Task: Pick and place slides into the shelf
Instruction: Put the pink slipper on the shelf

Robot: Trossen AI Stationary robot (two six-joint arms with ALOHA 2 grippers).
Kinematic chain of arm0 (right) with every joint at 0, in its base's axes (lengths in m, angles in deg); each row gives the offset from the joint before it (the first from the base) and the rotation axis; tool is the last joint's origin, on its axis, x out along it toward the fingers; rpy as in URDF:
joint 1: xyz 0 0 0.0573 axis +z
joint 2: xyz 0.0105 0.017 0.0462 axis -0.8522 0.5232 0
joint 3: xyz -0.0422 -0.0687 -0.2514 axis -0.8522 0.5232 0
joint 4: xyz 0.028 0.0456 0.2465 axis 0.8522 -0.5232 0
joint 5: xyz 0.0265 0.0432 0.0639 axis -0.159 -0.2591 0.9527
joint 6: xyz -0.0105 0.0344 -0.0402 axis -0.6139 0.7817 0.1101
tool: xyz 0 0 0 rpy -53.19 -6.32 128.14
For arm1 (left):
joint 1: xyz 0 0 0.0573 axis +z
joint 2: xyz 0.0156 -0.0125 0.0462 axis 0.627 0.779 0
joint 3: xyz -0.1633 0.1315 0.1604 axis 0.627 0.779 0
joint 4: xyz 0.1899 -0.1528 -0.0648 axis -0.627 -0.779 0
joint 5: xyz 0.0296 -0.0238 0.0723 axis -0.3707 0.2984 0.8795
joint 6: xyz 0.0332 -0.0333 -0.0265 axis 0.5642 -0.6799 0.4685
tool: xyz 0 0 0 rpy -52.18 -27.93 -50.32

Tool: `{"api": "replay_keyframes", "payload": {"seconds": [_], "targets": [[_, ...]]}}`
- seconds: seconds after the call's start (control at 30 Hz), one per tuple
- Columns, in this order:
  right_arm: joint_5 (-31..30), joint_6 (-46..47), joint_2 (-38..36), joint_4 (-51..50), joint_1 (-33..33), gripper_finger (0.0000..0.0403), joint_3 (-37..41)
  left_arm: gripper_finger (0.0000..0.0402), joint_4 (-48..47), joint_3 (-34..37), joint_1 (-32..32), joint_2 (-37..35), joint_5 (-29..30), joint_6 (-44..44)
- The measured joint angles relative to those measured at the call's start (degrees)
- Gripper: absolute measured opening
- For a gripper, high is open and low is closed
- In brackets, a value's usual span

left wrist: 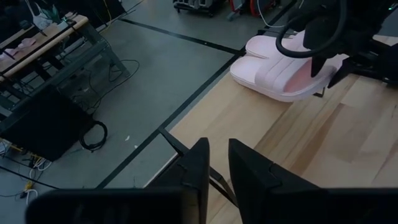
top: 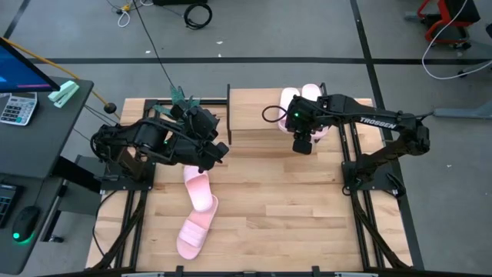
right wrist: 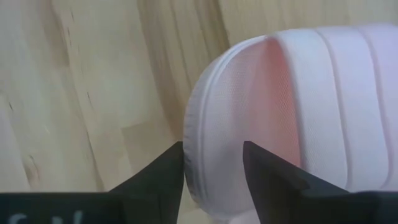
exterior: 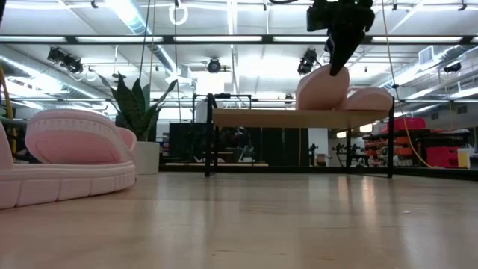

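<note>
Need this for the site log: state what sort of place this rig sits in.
Probably a robotics lab or workshop: an open hall with ceiling strip lights, cables lying on a taped grey floor, and a desk with a calculator beside the wooden table.

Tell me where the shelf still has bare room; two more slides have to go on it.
The shelf top is bare from its left end to the right gripper. Its right end is crowded: two slides lie side by side there, the gripper over them.
</note>
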Motion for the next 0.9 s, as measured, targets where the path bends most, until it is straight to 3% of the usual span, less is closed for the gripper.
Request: {"api": "replay_keyframes", "payload": {"seconds": [0.63, 0.9], "targets": [[-3.1, 0.11, 0.0, 1.91, -1.28, 0.0167, 0.0, 0.0067, 0.02, 0.01, -1.31, 0.0, 0.0, -1.16], [0.59, 0.66, -0.02, 1.28, -2.23, 0.0167, 0.0, 0.007, 0.01, 0.01, -1.27, 0.0, 0.0, -1.14]]}}
